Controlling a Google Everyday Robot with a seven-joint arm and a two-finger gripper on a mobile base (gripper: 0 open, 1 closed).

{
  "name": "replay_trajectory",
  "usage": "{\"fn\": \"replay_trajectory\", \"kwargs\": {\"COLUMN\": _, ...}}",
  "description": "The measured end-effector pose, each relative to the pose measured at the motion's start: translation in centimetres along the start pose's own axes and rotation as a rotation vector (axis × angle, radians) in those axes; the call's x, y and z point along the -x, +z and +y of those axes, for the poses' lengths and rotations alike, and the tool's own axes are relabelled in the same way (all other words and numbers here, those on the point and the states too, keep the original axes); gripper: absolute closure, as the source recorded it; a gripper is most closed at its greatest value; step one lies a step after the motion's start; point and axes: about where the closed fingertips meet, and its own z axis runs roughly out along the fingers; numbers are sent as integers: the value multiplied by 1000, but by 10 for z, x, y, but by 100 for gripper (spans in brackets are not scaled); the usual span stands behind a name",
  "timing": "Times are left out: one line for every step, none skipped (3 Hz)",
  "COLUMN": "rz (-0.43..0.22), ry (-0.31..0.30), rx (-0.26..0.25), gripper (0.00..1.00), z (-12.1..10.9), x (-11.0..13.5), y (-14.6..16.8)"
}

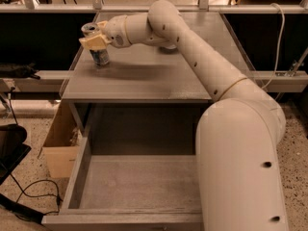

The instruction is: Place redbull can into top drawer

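Observation:
The redbull can (99,53) stands upright near the left edge of the grey tabletop (144,76), silver with blue patches and an open pull-tab top. My gripper (94,40) reaches in from the right and sits around the can's upper part, its tan fingers (95,42) against the can. The can's base rests on or just above the tabletop. The top drawer (139,182) is pulled out wide below the tabletop, its flat bottom bare. My arm crosses the tabletop and hides the drawer's right side.
A cardboard box (60,143) stands on the floor left of the drawer. Black cables (29,196) and a dark object lie on the floor at the lower left. A rail (43,78) runs along the left. A white bowl's edge (168,46) peeks from under the arm.

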Motion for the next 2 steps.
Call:
{"fn": "replay_trajectory", "kwargs": {"rz": -53, "ry": -58, "rx": -44, "gripper": 100, "z": 24, "x": 39, "y": -26}}
{"fn": "replay_trajectory", "kwargs": {"rz": -97, "ry": -74, "rx": -80, "gripper": 100, "z": 60, "x": 59, "y": -49}}
